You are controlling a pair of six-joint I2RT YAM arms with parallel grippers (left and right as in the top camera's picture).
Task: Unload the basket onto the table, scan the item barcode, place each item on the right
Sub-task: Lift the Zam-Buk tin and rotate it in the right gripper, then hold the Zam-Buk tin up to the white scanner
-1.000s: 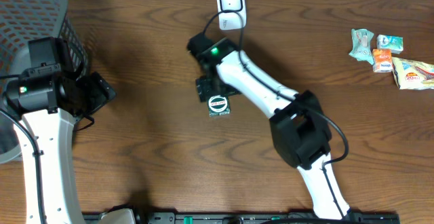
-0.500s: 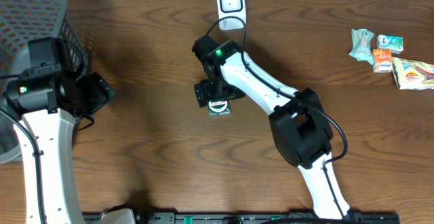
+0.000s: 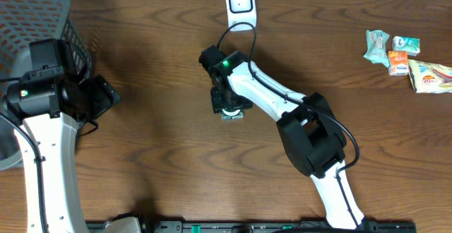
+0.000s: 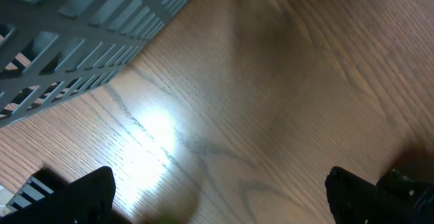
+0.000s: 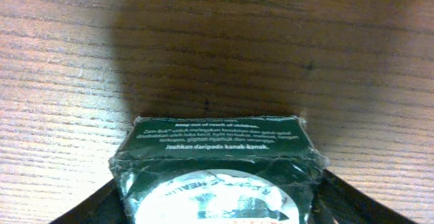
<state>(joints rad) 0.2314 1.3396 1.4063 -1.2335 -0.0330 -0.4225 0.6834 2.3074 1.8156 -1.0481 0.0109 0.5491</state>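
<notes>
The item is a small dark green box (image 5: 215,163) with a round white label and white print on its side. It lies on the wooden table near the middle (image 3: 232,114). My right gripper (image 3: 229,104) sits low over it, and its dark fingers (image 5: 91,207) are closing at both sides of the box, not yet shut on it. No barcode shows on the faces in view. The white scanner (image 3: 239,0) stands at the table's far edge, beyond the box. My left gripper (image 4: 220,197) hangs wide open over bare wood at the left (image 3: 106,95), holding nothing.
A grey mesh basket (image 3: 42,7) occupies the far left corner, close to my left arm, and its wall (image 4: 74,41) fills the top left of the left wrist view. Several snack packets (image 3: 402,53) lie at the far right.
My right gripper has moved down over the green box and its jaws have narrowed around the box's sides. The left arm has not moved.
</notes>
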